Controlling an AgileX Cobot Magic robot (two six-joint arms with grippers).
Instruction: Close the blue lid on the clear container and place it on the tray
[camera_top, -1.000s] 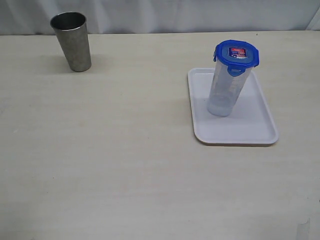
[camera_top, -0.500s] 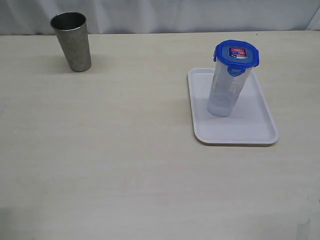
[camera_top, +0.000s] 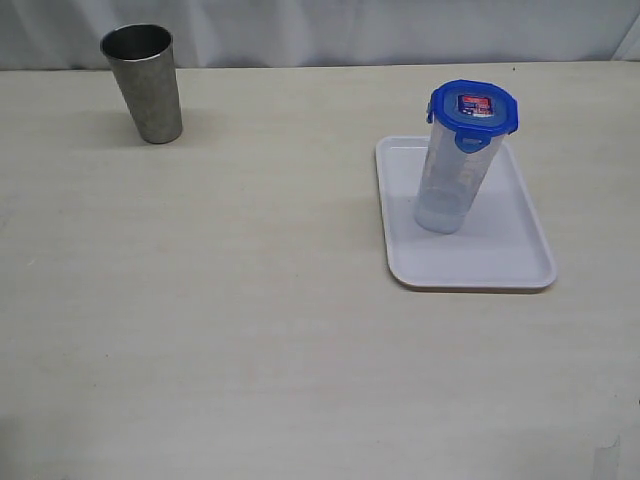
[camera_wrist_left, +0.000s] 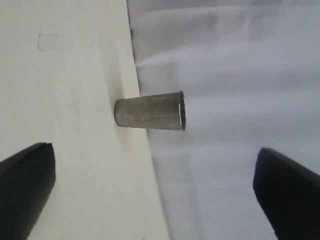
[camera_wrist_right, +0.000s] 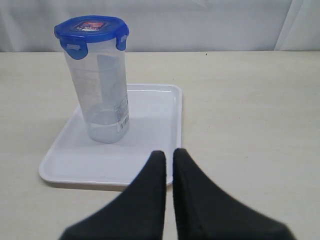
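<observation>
The clear container (camera_top: 448, 185) stands upright on the white tray (camera_top: 500, 262) at the right of the table, with the blue lid (camera_top: 474, 107) seated on its top. The right wrist view shows the same container (camera_wrist_right: 102, 95), lid (camera_wrist_right: 91, 30) and tray (camera_wrist_right: 150, 105) from the side. My right gripper (camera_wrist_right: 169, 156) is shut and empty, hovering just short of the tray's near rim, apart from the container. My left gripper (camera_wrist_left: 155, 192) is open wide with nothing between its fingers. Neither gripper shows in the exterior view.
A tapered steel cup (camera_top: 145, 84) stands at the far left back of the table, also seen as the cup (camera_wrist_left: 150, 111) ahead of the left gripper. A pale cloth backdrop (camera_top: 320, 30) runs behind the table's far edge.
</observation>
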